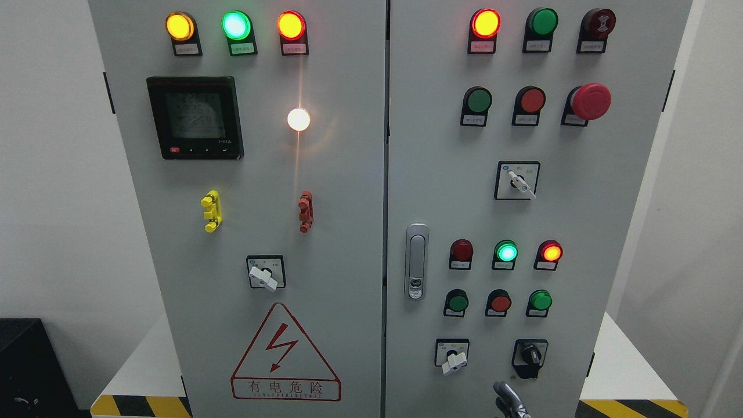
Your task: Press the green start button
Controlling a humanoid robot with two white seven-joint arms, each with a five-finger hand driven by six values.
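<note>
A plain white wall is seen at the left and another white wall at the right, both evenly lit. A white platform is shown at the lower left and lower right, edged near the bottom with yellow-and-black hazard striping. A dark box-like object is set in the near left corner.
</note>
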